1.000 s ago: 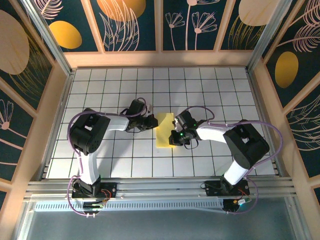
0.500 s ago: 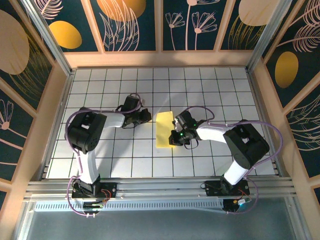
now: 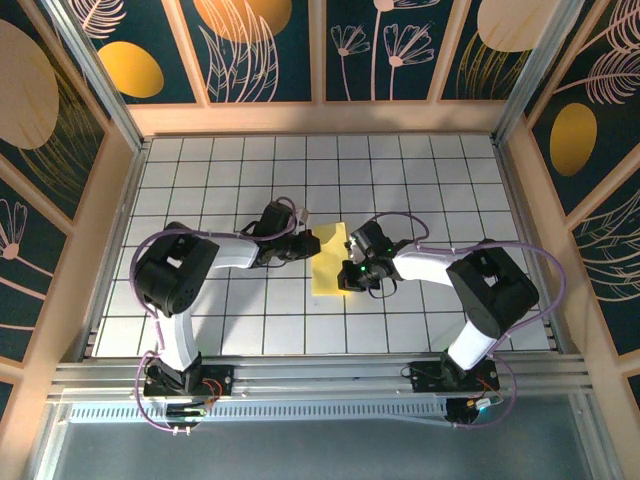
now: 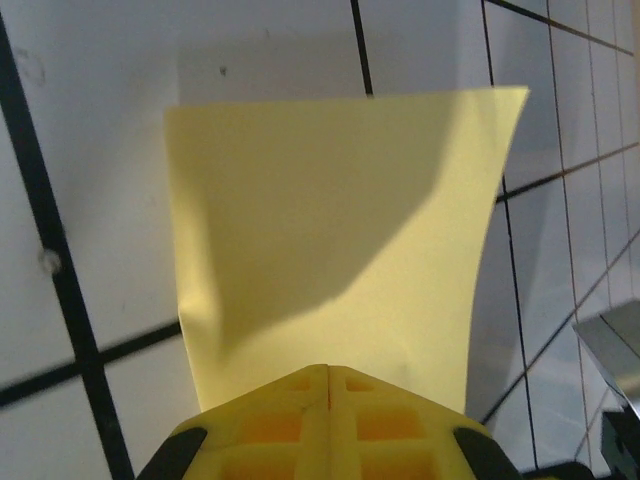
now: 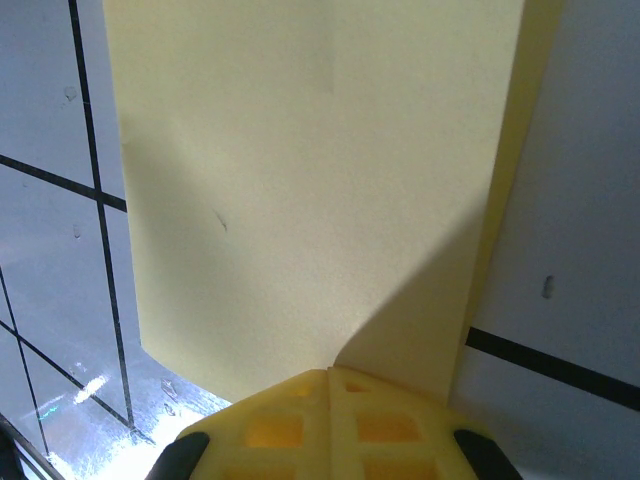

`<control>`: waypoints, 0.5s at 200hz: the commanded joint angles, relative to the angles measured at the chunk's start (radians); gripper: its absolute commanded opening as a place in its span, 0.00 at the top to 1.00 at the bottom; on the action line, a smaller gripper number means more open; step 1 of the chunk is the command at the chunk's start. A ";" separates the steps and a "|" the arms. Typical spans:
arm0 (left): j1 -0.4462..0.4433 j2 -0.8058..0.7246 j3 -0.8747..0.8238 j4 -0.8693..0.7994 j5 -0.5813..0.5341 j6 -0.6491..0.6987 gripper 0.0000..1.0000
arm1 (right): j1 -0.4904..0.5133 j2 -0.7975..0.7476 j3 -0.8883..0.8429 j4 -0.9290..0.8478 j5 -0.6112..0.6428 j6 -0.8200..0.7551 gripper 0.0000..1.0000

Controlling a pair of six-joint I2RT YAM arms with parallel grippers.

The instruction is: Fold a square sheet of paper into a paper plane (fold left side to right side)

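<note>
— While the square sheet of paper (image 3: pixel 330 262) lies doubled into a narrow yellow strip at the middle of the table (image 3: pixel 430 180), what is asked of the step in hand?

— A clean crease, by the look of it. The left half is judged to be laid over the right already, so the fold is to be flattened rather than made. The edges should be kept matched. In the right wrist view a second layer is seen showing along one side of the upper one, so the layers are not quite flush. They could be nudged square before the fold is pressed hard. Pressure is best applied along the folded edge in one steady stroke, with the other end pinned so that the strip is not dragged across the tiles.

— And where is the paper found against each end effector?

— The left end effector (image 3: pixel 307 243) is seen at the far part of the strip's left edge, its fingers pressed together. From its wrist camera the paper is seen spreading straight ahead of the tips, bowed and raised a little at the far end. The right end effector (image 3: pixel 348 275), likewise pressed together, is set on the near right part of the strip, with paper running out beyond its tips. Whether a layer is nipped between either pair of fingers cannot be told.
</note>
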 commanded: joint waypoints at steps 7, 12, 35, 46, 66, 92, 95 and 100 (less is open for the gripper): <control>0.006 0.056 0.057 -0.016 -0.026 0.022 1.00 | 0.005 0.065 -0.056 -0.132 0.142 -0.011 1.00; 0.006 0.060 0.057 -0.016 -0.030 0.021 1.00 | 0.005 0.065 -0.056 -0.132 0.141 -0.012 1.00; 0.008 0.090 0.093 -0.021 -0.070 0.025 1.00 | 0.005 0.065 -0.054 -0.135 0.144 -0.012 1.00; 0.009 0.101 0.095 -0.023 -0.088 0.027 1.00 | 0.005 0.066 -0.054 -0.137 0.146 -0.013 1.00; 0.013 0.117 0.090 -0.010 -0.118 0.023 1.00 | 0.005 0.069 -0.055 -0.142 0.147 -0.016 1.00; 0.029 0.133 0.093 0.003 -0.143 0.018 1.00 | 0.005 0.073 -0.056 -0.146 0.149 -0.019 1.00; 0.031 0.135 0.094 0.003 -0.146 0.019 1.00 | 0.005 0.075 -0.056 -0.146 0.150 -0.019 1.00; 0.035 0.137 0.099 0.002 -0.148 0.019 1.00 | 0.005 0.075 -0.057 -0.146 0.151 -0.019 1.00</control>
